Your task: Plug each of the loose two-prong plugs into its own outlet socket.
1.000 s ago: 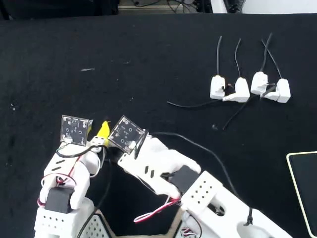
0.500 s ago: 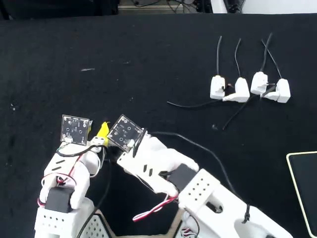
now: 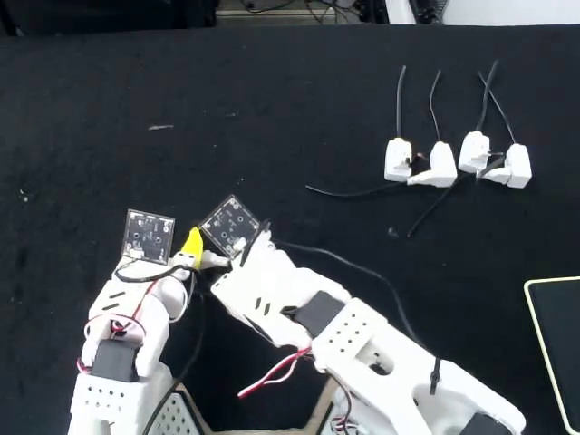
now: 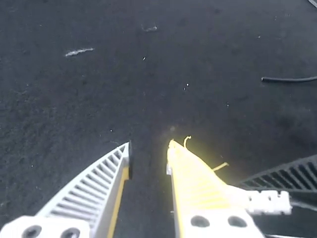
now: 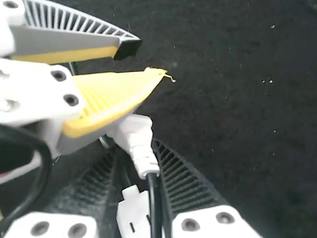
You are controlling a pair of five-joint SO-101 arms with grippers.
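My right gripper (image 5: 134,148) is shut on a white two-prong plug (image 5: 136,136), and the plug's black cord (image 5: 153,208) runs back between the dark ribbed fingers. From above, this plug (image 3: 214,259) sits low at the near left, with its cord (image 3: 362,270) trailing right. My left gripper (image 4: 148,146) hovers just over the cloth beside it. It is open with a narrow gap, and its yellow finger (image 5: 114,94) almost touches the plug (image 4: 262,201). Several white outlet blocks (image 3: 441,165) with black cords lie in a row at the far right.
The table is covered in black cloth (image 3: 227,118). A loose black cord (image 3: 349,191) lies in front of the outlet row. A dark flat pad with a pale rim (image 3: 555,331) sits at the right edge. Both arms crowd the near left corner.
The right arm has moved down with the plug, bringing it up against the left gripper's yellow finger. The left arm has shifted slightly to the right.
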